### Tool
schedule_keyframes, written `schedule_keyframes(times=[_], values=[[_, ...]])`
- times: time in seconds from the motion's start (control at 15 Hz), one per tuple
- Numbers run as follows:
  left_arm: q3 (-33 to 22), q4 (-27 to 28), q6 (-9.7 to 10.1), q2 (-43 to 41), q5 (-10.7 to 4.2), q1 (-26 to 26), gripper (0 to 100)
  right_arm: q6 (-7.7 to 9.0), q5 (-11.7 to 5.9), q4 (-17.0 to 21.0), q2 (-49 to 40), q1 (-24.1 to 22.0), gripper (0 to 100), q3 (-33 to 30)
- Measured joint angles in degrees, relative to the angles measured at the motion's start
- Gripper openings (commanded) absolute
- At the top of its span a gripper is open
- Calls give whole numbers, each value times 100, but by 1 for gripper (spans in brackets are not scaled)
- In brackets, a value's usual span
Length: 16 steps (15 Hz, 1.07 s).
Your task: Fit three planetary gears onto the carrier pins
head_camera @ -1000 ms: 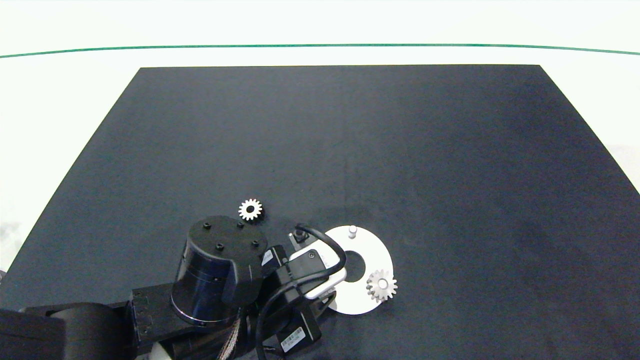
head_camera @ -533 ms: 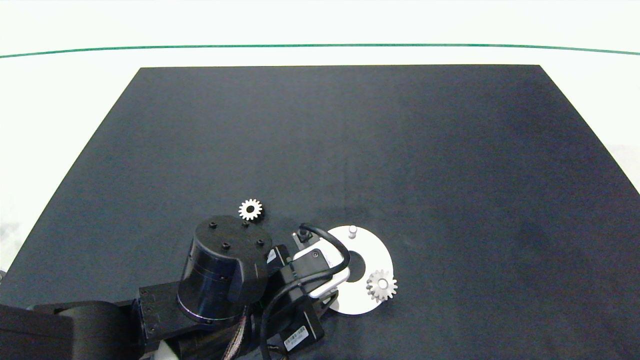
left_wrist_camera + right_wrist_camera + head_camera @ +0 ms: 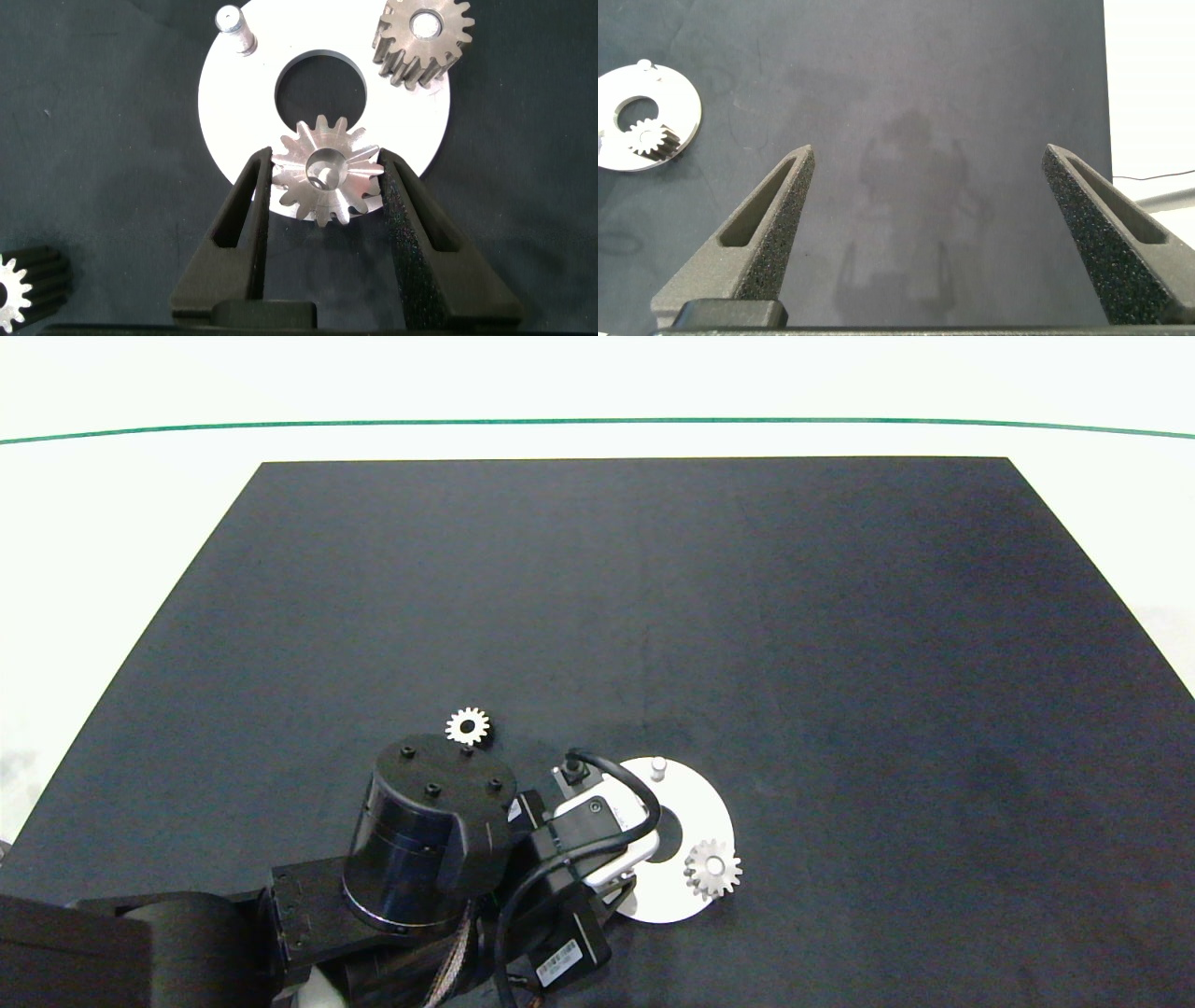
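The white carrier disc (image 3: 224,107) lies on the black mat, also visible as the disc (image 3: 702,807) in the head view. One planetary gear (image 3: 425,39) sits on a carrier pin, seen as the gear (image 3: 713,869) from above. Another pin (image 3: 234,28) stands bare, the same pin (image 3: 658,766) at the disc's far side. My left gripper (image 3: 327,166) is shut on a second gear (image 3: 313,187) at the disc's rim; whatever lies under it is hidden. A third gear (image 3: 467,726) lies loose on the mat. My right gripper (image 3: 943,233) hangs open, high over bare mat.
The black mat (image 3: 653,597) covers most of the white table, with open room behind and to the right of the disc. The left arm's wrist (image 3: 429,831) covers the disc's left part in the head view. The right arm is outside that view.
The left arm has shifted a little to the right over the disc, still gripping its gear. The disc, the mounted gear and the loose gear have not moved.
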<state>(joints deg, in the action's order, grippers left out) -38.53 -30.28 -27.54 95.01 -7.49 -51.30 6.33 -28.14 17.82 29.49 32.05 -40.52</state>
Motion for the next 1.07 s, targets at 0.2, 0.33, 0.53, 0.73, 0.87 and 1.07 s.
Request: schedule_keyframes(times=[0.2, 0.33, 0.53, 0.73, 0.87, 1.07], values=[[-33, 10, -7, -50, -1, 6, 4, -22, 0, 0, 0, 0, 100, 1], [-33, 13, 0, -100, -1, 6, 4, -22, 0, -5, 0, 0, 100, 1], [26, 13, 12, -160, -1, 6, 4, -24, -2, -7, 0, 0, 100, -2], [168, 5, 30, -199, 0, 6, 4, -22, 0, -7, 0, 0, 100, -38], [216, 0, 34, -205, -1, 6, 4, -22, 0, -7, 0, 0, 100, -43], [224, -11, 43, -202, -1, 26, 4, -24, -2, -7, 0, 0, 100, -44]])
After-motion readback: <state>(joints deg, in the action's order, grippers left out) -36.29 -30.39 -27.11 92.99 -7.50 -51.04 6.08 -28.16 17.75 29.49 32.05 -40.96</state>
